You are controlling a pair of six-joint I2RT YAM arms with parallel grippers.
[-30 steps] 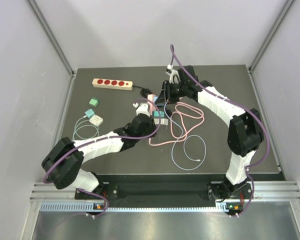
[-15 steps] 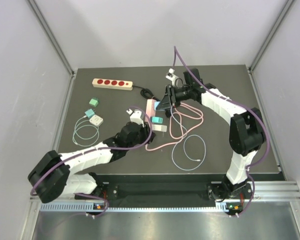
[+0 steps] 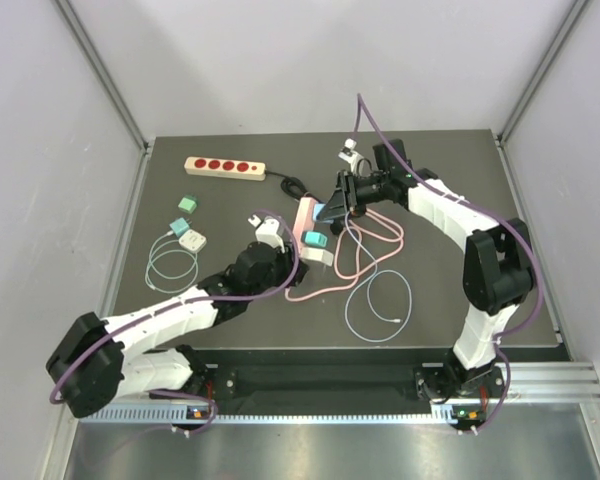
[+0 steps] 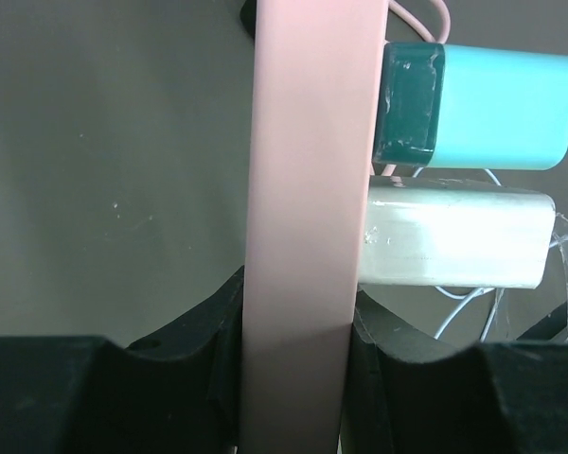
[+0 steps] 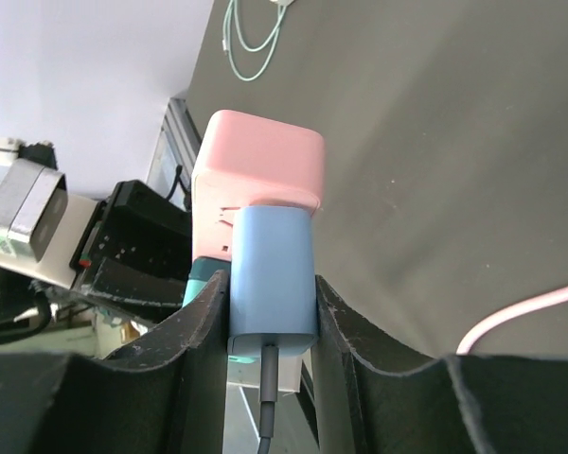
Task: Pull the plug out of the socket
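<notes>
A pink power strip (image 3: 304,213) is held up over the table's middle, with a teal plug (image 3: 314,240) and a white plug (image 3: 316,254) in it. My left gripper (image 3: 276,236) is shut on the strip's near end; in the left wrist view the strip (image 4: 308,189) runs up between the black fingers (image 4: 189,331), with the teal plug (image 4: 478,106) and white plug (image 4: 454,236) on its right. My right gripper (image 3: 332,207) is shut on a light blue plug (image 5: 271,284) seated in the strip's far end (image 5: 257,170); a grey cable hangs from that plug.
A cream strip with red sockets (image 3: 224,167) lies at the back left. A teal adapter (image 3: 187,204) and a white adapter with coiled cable (image 3: 191,241) sit at the left. Pink cable (image 3: 365,245) and a white cable loop (image 3: 378,305) lie right of centre.
My left arm has drawn back toward the near left, and the pink strip has shifted with it. My right gripper has moved slightly right and stays on the blue plug.
</notes>
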